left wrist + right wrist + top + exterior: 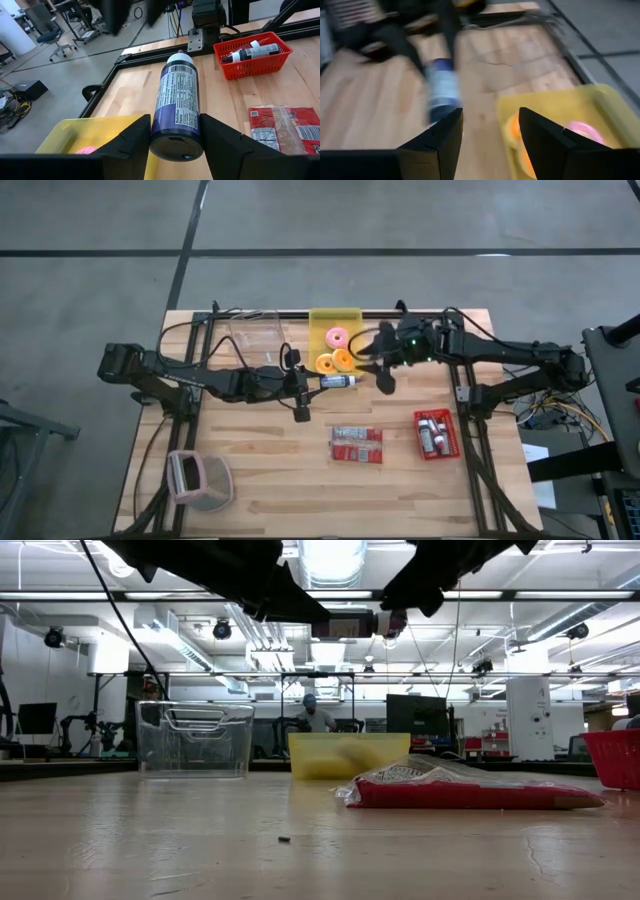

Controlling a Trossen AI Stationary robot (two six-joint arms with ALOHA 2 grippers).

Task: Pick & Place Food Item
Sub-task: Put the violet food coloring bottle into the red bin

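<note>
Bottles: three. One dark bottle (176, 107) with a white cap and printed label lies level between the fingers of the left gripper (312, 381), clamped at its base and held in the air near the table's middle, just beside the yellow tray (322, 321). Two more bottles (250, 51) lie in the red basket (452, 448) on the right side of the table.

Donuts: three in the yellow tray, one pink (337, 336) and two orange (334, 362).

Packets: one pair of red and white packets (357, 445) flat on the table, between the held bottle and the near edge.

Containers: one clear tub (255, 337) beside the yellow tray; one pink holder (198, 478) at the near left corner.

Right gripper (372, 365): one, hanging over the yellow tray's edge, fingers parted with nothing between them, close to the bottle's cap.

Person: one (312, 715), far back in the room, in the low view.
</note>
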